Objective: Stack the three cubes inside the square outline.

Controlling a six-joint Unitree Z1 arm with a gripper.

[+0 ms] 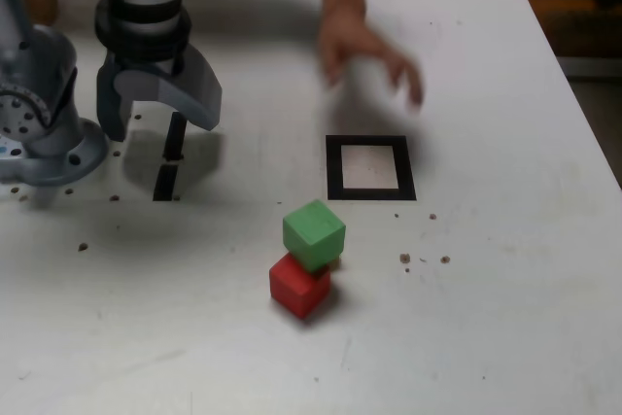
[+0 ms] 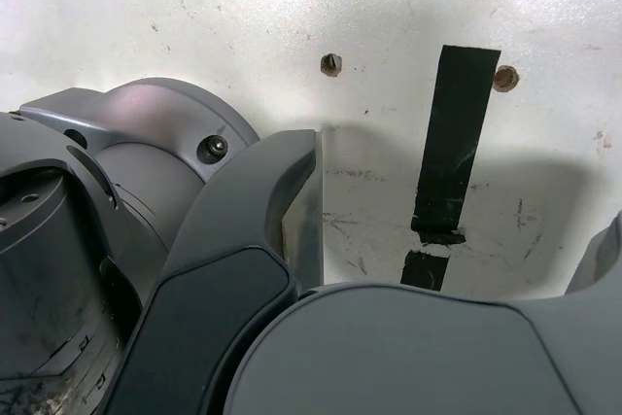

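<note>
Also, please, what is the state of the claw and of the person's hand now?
Claw: open, holding nothing.
Hand: fingers spread, empty, above the table.

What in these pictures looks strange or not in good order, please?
The green cube sits off-centre and turned on the red cube, overhanging it. Also, the black tape mark has a ragged, torn break near its lower piece.

1 green cube (image 1: 314, 235), 1 red cube (image 1: 299, 286), black square outline (image 1: 406, 170) with white inside.
</note>
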